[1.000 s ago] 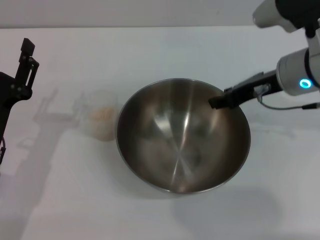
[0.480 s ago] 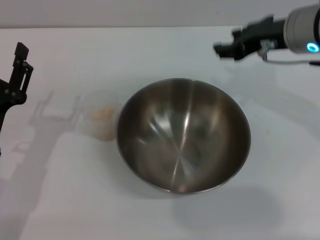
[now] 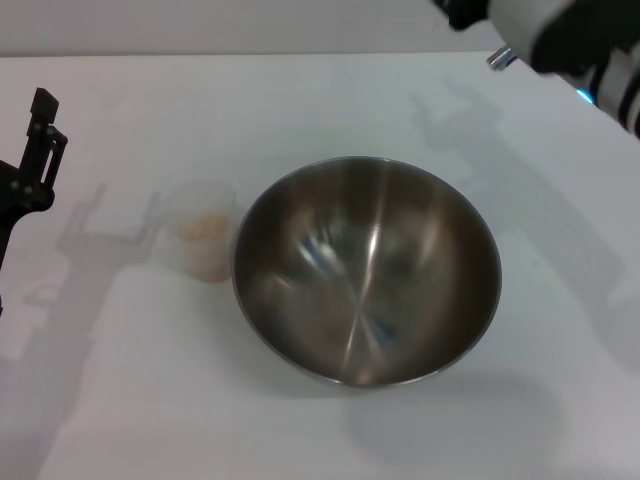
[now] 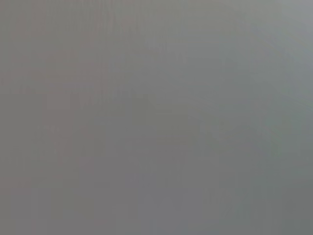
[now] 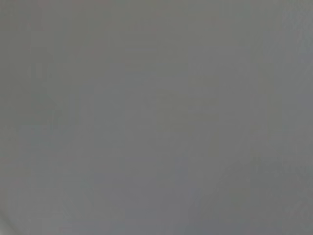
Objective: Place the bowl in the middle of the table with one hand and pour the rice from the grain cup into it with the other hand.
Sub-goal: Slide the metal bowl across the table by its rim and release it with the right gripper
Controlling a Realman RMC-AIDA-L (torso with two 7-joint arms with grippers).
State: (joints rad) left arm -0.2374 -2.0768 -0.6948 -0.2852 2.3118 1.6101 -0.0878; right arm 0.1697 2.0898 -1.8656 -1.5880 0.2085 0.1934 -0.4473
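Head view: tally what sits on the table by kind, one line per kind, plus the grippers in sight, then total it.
Steel bowl: 1
Clear grain cup, holding rice: 1
Grippers: 2, the left gripper at the table's left edge, the right gripper lifted at the far right
Total: 4

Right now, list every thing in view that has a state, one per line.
bowl: upright on the table, empty, not held.
grain cup: upright beside the bowl on the robot's left, not held.
rice: in the grain cup, unpoured.
left pincer: at the table's left edge, away from the cup, holding nothing.
right pincer: raised at the far right, away from the bowl.
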